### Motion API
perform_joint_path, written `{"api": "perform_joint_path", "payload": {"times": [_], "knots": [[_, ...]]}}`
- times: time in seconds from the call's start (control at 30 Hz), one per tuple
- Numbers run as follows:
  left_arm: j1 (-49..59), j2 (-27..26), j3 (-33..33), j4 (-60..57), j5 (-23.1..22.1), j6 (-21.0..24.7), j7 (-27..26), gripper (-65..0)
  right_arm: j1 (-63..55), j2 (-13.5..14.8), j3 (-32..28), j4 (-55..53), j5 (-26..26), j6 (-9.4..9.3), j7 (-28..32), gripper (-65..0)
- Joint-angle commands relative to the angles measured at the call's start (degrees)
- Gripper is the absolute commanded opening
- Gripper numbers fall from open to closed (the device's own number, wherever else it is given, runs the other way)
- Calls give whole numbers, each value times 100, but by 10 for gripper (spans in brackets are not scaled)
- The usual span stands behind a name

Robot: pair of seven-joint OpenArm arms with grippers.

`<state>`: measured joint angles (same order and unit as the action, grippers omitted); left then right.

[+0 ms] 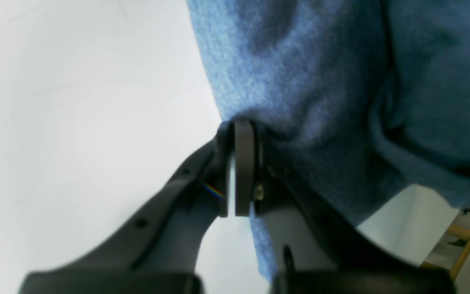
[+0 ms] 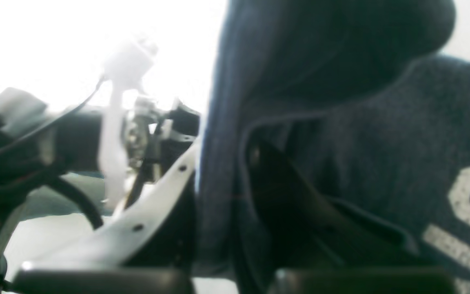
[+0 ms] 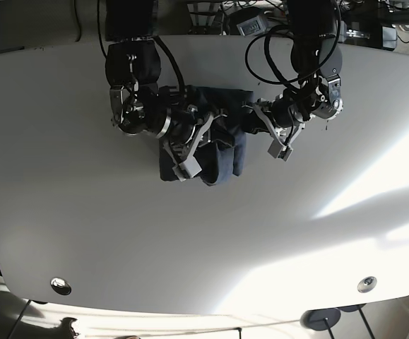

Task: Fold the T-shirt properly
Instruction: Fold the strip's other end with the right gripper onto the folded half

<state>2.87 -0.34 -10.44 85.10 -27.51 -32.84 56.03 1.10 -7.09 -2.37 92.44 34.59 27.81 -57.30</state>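
Left end effector (image 1: 235, 134) pinches the T-shirt (image 3: 222, 152) edge. Right end effector (image 3: 205, 131) is buried in cloth; its grip cannot be told. Best move both evenly over the worktop (image 3: 84, 247), keeping the fold taut.

Right wrist view: the right gripper (image 2: 222, 171) is lying largely buried in T-shirt (image 2: 341, 134) folds, so its jaw gap is not showing; the picture is blurring throughout, and white lettering (image 2: 463, 220) is running off the edge at 3 to 4 o'clock (unreadable). Left wrist view: the T-shirt (image 1: 300, 90) is running off at 12 and 3 o'clock; the left gripper (image 1: 237, 134) is shut at its hem. Base view: both arms are covering part of the T-shirt (image 3: 222, 145), hiding its outline; the white table (image 3: 190, 240) is being cropped at the corners.
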Motion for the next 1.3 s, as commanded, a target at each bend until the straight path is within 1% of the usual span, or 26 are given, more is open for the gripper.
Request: {"api": "perform_joint_path", "payload": {"times": [0.03,0.07,0.17,0.2,0.23,0.27,0.33,0.43,0.53,0.6,0.67,0.73,0.8,0.87,0.97,1.0,1.03,1.07,1.1,1.13,1.17,1.2,1.23,1.27,1.3], "knots": [[-54,-6,-7,75,-58,-17,-25,-650,202,63,-13,-18,141,19,152,-558],[-54,-6,-7,75,-58,-17,-25,-650,228,116,-13,-18,141,19,152,-488],[-54,-6,-7,92,-67,-17,-25,-650,211,142,-13,8,194,19,152,-230],[-54,-6,-7,119,-67,-26,-25,-650,193,142,-13,175,194,19,143,-162],[-54,-6,-7,206,-67,-26,-25,-650,167,151,-13,386,194,19,134,-114],[-46,3,2,391,-67,-26,-25,-650,8,248,-22,738,194,19,125,-79],[-46,135,-7,593,-76,-26,1,-650,-150,283,-22,1160,194,19,117,-81],[-28,153,-7,919,-76,-35,1,-650,-352,309,31,1652,203,36,117,-81],[-19,153,-7,1165,-76,-35,1,-650,-528,652,312,2118,203,36,117,-81],[-10,144,-16,1288,-76,-35,10,-650,-704,863,593,2215,211,36,117,-81],[-19,-32,-16,1297,-67,-35,10,-650,-800,1039,778,2189,211,36,117,-81],[-37,-182,-16,1261,-67,-35,10,-650,-1029,1250,831,2189,211,45,117,-81],[-37,-190,-24,1261,-67,-35,10,-650,-1135,1276,839,2118,194,54,125,-81],[-28,-313,-24,1261,-67,-43,10,-650,-1152,1241,866,1872,203,71,134,-81],[-28,-340,-24,1270,-67,-43,10,-650,-1152,1109,831,1679,203,71,143,-82],[-28,-340,-24,1279,-67,-43,10,-650,-1152,1048,813,1670,203,71,134,-86],[-28,-349,-24,1288,-67,-43,10,-650,-1152,960,743,1670,203,71,134,-113],[-28,-349,-24,1297,-67,-43,10,-650,-1143,916,646,1661,203,71,134,-159],[-37,-349,-24,1297,-67,-43,10,-650,-1135,889,540,1652,194,71,134,-222],[-37,-349,-112,1305,-67,-43,10,-650,-1126,863,321,1652,194,71,134,-333],[-46,-349,-235,1349,-67,-43,10,-650,-1082,863,171,1652,194,36,134,-419],[-46,-349,-385,1446,-67,-43,10,-650,-1038,819,-75,1652,194,27,134,-550],[-54,-349,-446,1516,-67,-43,72,-650,-1003,784,-277,1652,176,27,134,-621],[-81,-349,-490,1595,-67,-43,186,-650,-994,775,-462,1652,168,27,134,-629],[-186,-349,-552,1683,-67,-52,318,-650,-950,749,-620,1652,194,19,134,-606]]}}
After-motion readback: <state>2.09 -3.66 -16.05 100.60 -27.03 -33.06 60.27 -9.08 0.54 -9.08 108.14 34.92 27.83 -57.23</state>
